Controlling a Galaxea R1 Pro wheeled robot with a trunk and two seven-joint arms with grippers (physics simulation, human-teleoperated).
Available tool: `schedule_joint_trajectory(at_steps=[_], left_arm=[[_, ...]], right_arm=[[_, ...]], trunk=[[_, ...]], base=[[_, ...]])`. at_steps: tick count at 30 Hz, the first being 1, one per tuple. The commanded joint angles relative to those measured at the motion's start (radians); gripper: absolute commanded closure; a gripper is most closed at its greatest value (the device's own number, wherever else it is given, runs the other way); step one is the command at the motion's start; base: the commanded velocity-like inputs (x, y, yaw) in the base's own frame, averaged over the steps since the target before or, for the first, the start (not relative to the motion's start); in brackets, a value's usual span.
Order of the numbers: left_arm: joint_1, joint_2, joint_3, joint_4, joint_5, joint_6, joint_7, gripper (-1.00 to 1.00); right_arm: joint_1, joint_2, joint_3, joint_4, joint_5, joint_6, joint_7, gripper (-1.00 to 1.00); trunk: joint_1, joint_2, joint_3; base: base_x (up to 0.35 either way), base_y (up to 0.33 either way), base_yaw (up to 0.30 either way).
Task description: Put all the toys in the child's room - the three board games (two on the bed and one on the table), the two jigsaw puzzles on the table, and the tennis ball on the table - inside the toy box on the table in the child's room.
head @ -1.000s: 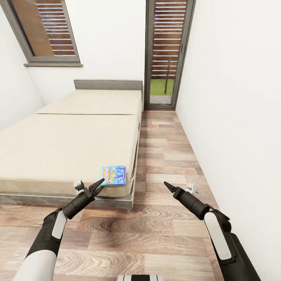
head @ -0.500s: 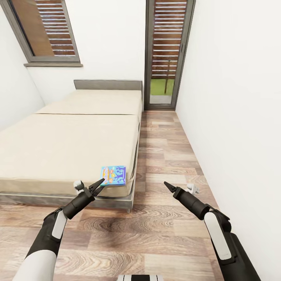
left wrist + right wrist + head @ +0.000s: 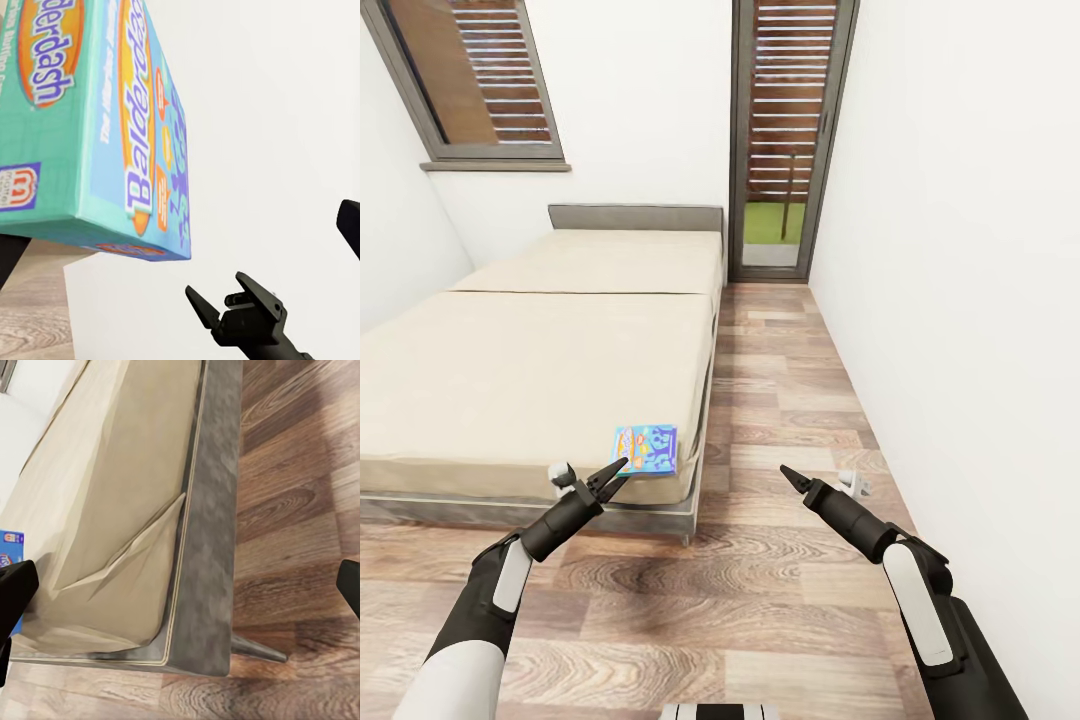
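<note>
Nearest, the left hand [image 3: 613, 474] and right hand [image 3: 792, 478] hover with fingers spread and gripping nothing, one on each side above the plank floor [image 3: 780, 600]. Just past the left hand, a single small blue board game [image 3: 645, 450] lies flat at the near corner of the bed [image 3: 530, 370], so it is yet to be picked up and carried to the toy box. Judging from that, the job is unfinished: I count one game on one bed, beyond it one window [image 3: 480, 80] and one slatted door [image 3: 788, 130].

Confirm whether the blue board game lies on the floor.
No, the blue board game lies on the bed, at its near corner beside the left gripper.
</note>
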Motion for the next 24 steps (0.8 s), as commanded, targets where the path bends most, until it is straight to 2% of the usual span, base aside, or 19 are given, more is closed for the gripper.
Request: schedule_joint_trajectory(at_steps=[1,12,24], left_arm=[[0.000,-0.001,0.003,0.000,0.000,0.009,-0.003,-1.00],[0.000,-0.001,0.003,0.000,0.000,0.009,-0.003,-1.00],[-0.001,-0.001,0.002,0.000,0.000,0.009,-0.003,-1.00]], right_arm=[[-0.001,0.001,-0.003,0.000,-0.003,0.008,0.003,-1.00],[-0.001,0.001,-0.003,0.000,-0.003,0.008,0.003,-1.00],[-0.001,0.001,-0.003,0.000,-0.003,0.008,0.003,-1.00]], trunk=[[0.000,0.000,-0.001],[0.000,0.000,-0.001],[0.000,0.000,-0.001]], base=[[0.000,-0.004,0.000],[0.002,-0.001,0.000],[0.061,0.000,0.000]])
